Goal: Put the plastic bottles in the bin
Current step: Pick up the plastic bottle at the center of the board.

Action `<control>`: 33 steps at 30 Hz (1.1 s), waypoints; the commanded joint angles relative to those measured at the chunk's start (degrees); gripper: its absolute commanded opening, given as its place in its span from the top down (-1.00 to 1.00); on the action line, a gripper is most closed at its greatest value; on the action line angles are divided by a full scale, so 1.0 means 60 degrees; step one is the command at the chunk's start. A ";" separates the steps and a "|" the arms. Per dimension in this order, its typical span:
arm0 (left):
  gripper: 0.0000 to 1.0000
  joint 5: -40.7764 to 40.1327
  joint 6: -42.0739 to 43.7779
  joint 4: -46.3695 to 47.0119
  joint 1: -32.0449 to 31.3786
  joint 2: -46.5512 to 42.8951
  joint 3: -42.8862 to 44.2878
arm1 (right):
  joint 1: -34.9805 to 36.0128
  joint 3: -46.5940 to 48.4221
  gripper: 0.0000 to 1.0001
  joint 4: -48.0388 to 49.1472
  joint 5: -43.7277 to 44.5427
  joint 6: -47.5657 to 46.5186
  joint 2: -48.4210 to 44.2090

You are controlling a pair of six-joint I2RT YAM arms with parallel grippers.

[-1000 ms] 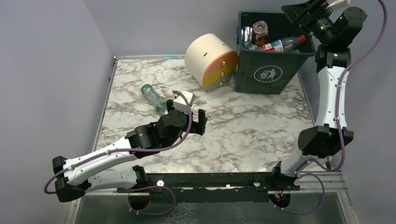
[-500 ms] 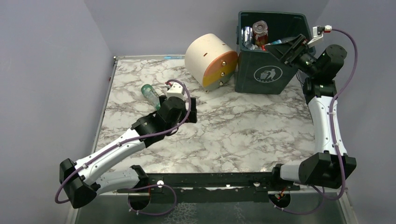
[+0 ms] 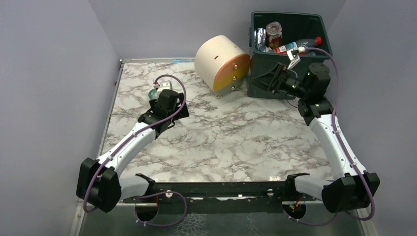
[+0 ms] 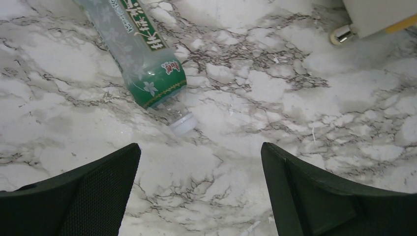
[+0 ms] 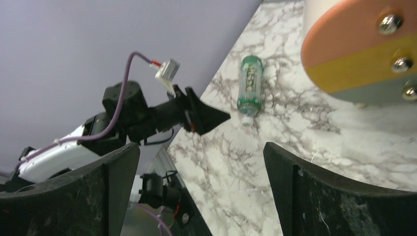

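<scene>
The green-labelled bottle point(image 4: 147, 69) lies just ahead of the released left tool point(image 4: 199, 152), cap nearest, body slanting away left

— What is this place, a kitchen?
— No, a robot lab, some sort of test cell. Look along the bottom of the top view: a left arm point(image 3: 129, 147) and a right arm point(image 3: 334, 142) are fixed to a black rail point(image 3: 221, 188), trailing purple cable.
— But that marble top?
— Just a marble-patterned table point(image 3: 255, 137), shut in by bare lilac walls point(image 3: 49, 73) at left, back and right. No windows or furniture in sight.
— And the things on it?
— They look like props. There's a bin point(image 3: 300, 24) holding bottles point(image 3: 295, 47) at upper right, with a drawer unit point(image 3: 221, 61) beside it.
</scene>
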 commanded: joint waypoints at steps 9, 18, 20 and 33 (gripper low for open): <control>-0.98 0.0611 -0.0245 0.2003 0.1781 0.2096 0.0019 | 0.1070 -0.1026 -0.97 -0.1008 0.0524 -0.1116 -0.0502; -0.98 0.0296 -0.0828 0.2524 0.2383 0.3828 0.0542 | 0.1182 -0.1258 -0.96 -0.1049 0.0333 -0.1291 -0.0256; -0.98 0.0240 -0.0900 0.2595 0.2432 0.4162 0.0660 | 0.1211 -0.1270 -0.96 -0.1000 0.0311 -0.1291 -0.0210; -0.67 0.0180 -0.0885 0.2916 0.2660 0.4864 0.0973 | 0.1259 -0.1698 -0.96 -0.0716 0.0287 -0.1198 -0.0085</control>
